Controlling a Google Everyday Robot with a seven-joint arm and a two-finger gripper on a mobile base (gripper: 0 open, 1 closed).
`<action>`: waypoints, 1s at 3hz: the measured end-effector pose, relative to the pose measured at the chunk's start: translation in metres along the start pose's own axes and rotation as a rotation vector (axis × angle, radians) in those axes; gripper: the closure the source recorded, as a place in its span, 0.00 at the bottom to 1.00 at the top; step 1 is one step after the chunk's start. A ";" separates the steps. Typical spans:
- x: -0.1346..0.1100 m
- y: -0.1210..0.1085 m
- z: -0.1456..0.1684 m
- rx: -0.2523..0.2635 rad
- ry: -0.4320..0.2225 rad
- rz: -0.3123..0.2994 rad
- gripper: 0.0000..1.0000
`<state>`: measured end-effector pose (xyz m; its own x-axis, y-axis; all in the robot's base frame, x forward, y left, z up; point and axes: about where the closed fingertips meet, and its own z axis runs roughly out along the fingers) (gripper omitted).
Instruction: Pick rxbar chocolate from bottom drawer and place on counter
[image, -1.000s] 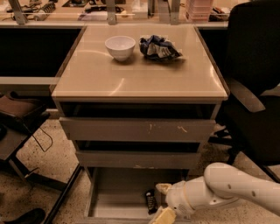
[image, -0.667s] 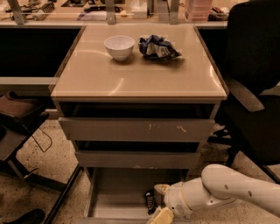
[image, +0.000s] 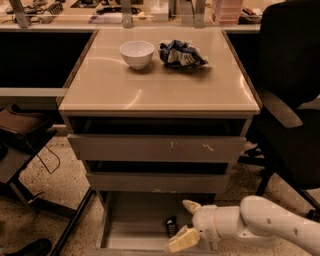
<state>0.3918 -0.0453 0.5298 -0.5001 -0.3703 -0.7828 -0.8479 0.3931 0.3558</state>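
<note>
We are early: our cream two-finger gripper (image: 186, 223), lower centre, gapes empty beside the small black wrapped snack bar (image: 171, 226), which lies in the open grey bottom drawer (image: 130, 225). Grasping it and placing it on the glossy beige bench (image: 155, 87) remain.

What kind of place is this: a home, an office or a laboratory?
Probably a robotics lab or workshop: a cluttered workbench with metal posts behind the counter, a black office chair beside it, and a robot's gripper, open, over the bottom drawer near the rxbar chocolate.
</note>
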 end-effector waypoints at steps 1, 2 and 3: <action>0.018 -0.066 -0.028 0.203 -0.187 0.029 0.00; 0.036 -0.112 -0.066 0.377 -0.278 0.073 0.00; 0.036 -0.112 -0.066 0.378 -0.278 0.073 0.00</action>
<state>0.4571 -0.1578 0.4957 -0.4460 -0.1112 -0.8881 -0.6633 0.7072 0.2446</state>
